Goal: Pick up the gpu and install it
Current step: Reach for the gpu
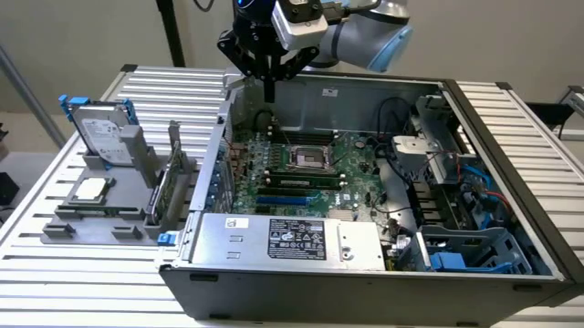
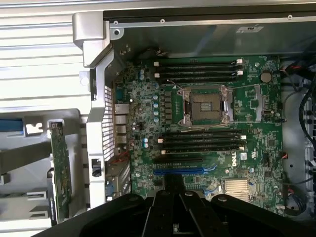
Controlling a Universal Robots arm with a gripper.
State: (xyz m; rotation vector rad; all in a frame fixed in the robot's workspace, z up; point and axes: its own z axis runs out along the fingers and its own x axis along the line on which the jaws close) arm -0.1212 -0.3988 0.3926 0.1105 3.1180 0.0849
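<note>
The gripper [image 1: 270, 94] fingers are pressed together, empty, just above the open computer case [image 1: 365, 290] and its motherboard [image 1: 351, 160]; past the case wall, the gpu [image 1: 171, 186] stands on edge in a grey rack [image 1: 91, 220] beside a hard drive [image 1: 100, 137], on a slatted metal table [image 1: 91, 290]

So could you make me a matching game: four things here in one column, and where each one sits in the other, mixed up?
Things:
1. gpu
2. hard drive
3. gripper
4. CPU socket

Places:
A. middle of the green motherboard
B. hanging over a far corner of the open computer case
C. on edge in the grey holder, on the side nearest the case
D. upright in the holder, blue rails on it

Pairs: 1-C, 2-D, 3-B, 4-A
</note>
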